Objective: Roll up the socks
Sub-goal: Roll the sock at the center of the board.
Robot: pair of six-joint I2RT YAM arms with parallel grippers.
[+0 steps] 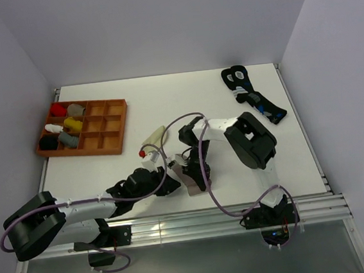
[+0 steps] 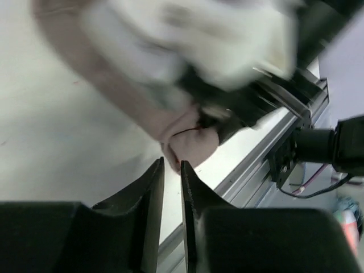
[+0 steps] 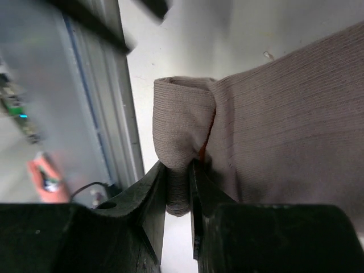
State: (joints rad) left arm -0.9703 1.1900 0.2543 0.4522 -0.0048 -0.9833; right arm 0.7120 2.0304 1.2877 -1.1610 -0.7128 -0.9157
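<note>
Right wrist: right gripper [image 3: 177,170] clamped on sock [image 3: 273,125] fold. Left gripper [image 2: 172,168] just beside sock, jaws narrowly apart, empty. Sock likely soft, light, floppy; best grip at fold.

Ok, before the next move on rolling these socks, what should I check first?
1. Right gripper holds the grey-brown sock: ok, the jaws pinch its folded end.
2. Left gripper has a hold: no. The fingers are nearly together at a fold, but nothing is between them.
3. Cream sock caught in the roll: cannot tell. One end lies loose past the arms.
4. Grey-brown sock fully on the table: ok, though close to the near edge.
5. Black socks and tray clear of the arms: ok, though the socks are close to the right arm.
</note>
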